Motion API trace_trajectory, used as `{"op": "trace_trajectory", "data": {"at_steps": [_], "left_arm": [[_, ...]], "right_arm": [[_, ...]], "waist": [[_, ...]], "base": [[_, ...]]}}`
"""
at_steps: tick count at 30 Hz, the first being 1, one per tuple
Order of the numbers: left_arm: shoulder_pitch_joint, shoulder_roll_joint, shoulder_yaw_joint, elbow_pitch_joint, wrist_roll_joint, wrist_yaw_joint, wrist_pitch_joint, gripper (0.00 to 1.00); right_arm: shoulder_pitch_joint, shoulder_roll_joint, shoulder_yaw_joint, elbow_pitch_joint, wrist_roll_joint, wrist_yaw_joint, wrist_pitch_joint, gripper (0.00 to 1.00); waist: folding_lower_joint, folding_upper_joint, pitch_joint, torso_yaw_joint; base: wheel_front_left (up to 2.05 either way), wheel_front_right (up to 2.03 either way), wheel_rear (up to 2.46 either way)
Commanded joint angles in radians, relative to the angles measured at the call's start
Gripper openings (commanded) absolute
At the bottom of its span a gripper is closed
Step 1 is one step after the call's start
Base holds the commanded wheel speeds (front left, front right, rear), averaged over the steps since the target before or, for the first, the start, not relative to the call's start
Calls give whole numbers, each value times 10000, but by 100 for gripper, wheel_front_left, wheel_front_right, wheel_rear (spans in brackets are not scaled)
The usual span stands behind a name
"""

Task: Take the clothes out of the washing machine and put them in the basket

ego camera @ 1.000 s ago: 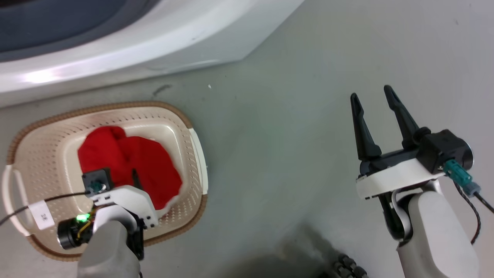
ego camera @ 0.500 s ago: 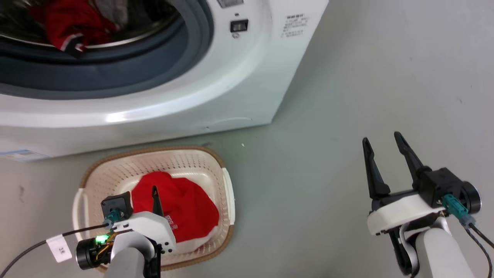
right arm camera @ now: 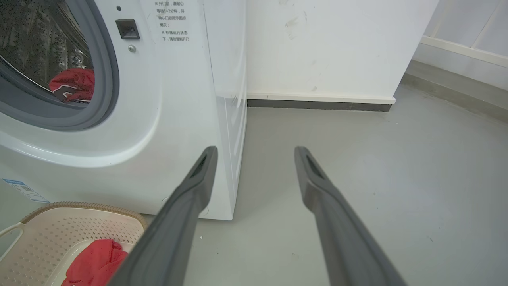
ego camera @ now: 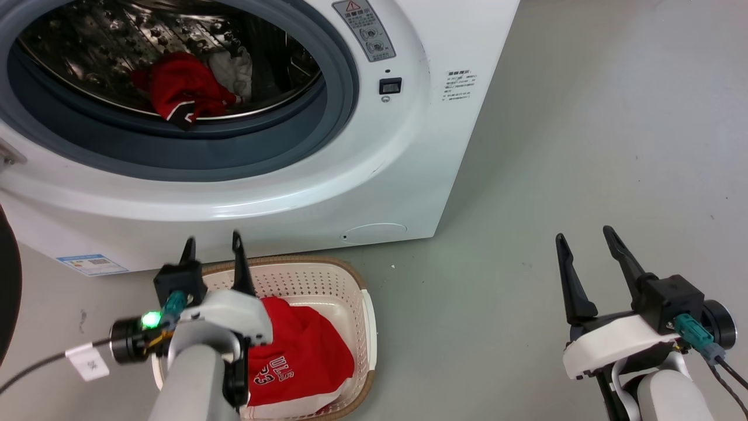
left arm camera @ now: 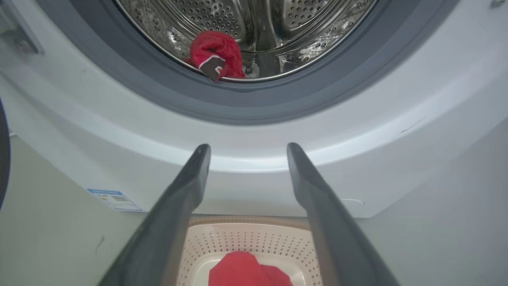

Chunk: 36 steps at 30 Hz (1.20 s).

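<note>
— Progress so far?
— Red garment (ego camera: 304,356) is lying in the basket (ego camera: 327,278); another red piece (ego camera: 184,88) and a white cloth (ego camera: 234,67) are waiting inside the washing machine (ego camera: 374,175).
— Arms?
— Left claw (ego camera: 212,238) is hovering over the basket, fingers spread and gripping nothing, pointing at the porthole. Right claw (ego camera: 585,234) is hanging open above the floor (ego camera: 555,117), well apart.

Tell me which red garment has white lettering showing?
The soft red fabric garment in the cream perforated plastic basket; the crumpled red one in the steel drum shows dark trim, no lettering.
</note>
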Motion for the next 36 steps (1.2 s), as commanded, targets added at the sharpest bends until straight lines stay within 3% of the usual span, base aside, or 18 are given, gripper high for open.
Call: {"op": "trace_trajectory", "data": {"at_steps": [1, 8, 19, 28, 36], "left_arm": [[-214, -17, -47, -69, 77, 33, -26, 100], [-1346, 78, -46, 327, 418, -75, -26, 100], [-3808, 622, -38, 2673, 649, -291, -26, 100], [-5679, 1431, -57, 4541, 792, -246, -26, 100], [-7727, 2614, -369, 5813, 1159, -304, 297, 100]], "right_arm": [[88, 14, -13, -51, 33, -9, 8, 100], [192, 14, 97, -116, 163, -9, 87, 100], [-140, 14, 362, 89, 390, -10, -48, 100], [-538, 17, 650, 418, 790, -9, -332, 100], [-1086, 18, 1029, 759, 1278, -9, -605, 100]], "waist": [[2, -1, -30, -9], [2, -1, -158, -214], [2, -1, 236, -853], [2, -1, 1086, -1553], [2, -1, 2311, -2194]], "base": [[0, 0, 0], [0, 0, 0], [0, 0, 0], [0, 0, 0], [0, 0, 0]]}}
